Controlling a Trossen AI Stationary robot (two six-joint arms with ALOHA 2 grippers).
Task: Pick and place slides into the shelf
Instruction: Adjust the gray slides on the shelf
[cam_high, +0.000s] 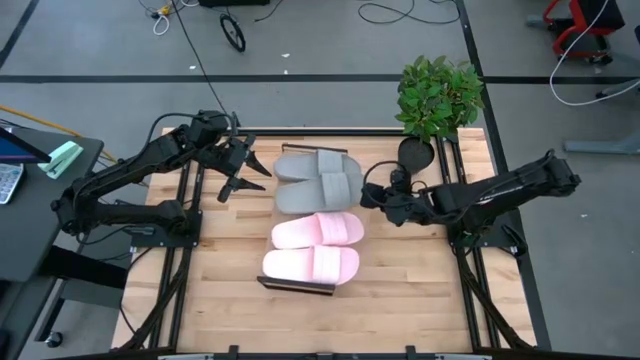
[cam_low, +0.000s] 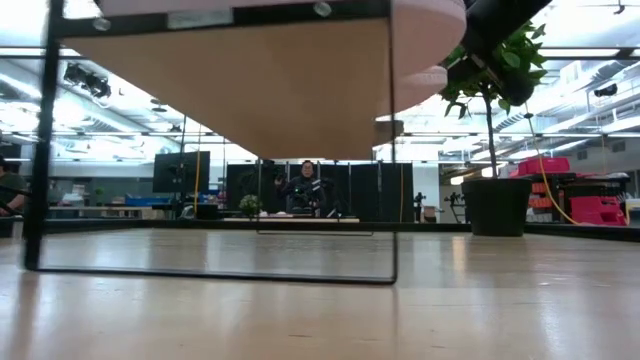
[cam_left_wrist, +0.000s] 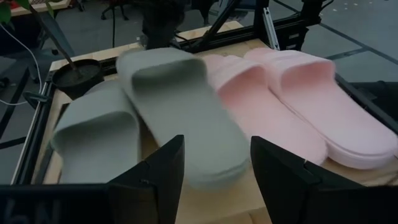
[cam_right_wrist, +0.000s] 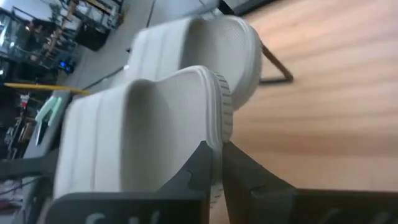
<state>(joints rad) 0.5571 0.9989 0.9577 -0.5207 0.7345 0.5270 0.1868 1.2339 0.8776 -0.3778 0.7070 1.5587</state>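
Currently right gripper (cam_high: 368, 196) pinching the nearer grey slide's (cam_high: 318, 193) edge on the shelf (cam_high: 300, 287), left gripper (cam_high: 246, 171) hanging released beside both grey slides, shelf mostly hidden under slides.

Grey floor (cam_high: 330, 40) with dark lines and loose cables surrounded the table; a plant (cam_high: 437, 95) stood at its far-right corner; monitors (cam_low: 180, 172) and ceiling lights filled the room.

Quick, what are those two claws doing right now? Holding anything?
Left gripper: open, holding nothing, beside the two grey foam slide sandals.
Right gripper: shut on the rim of one grey foam sandal.
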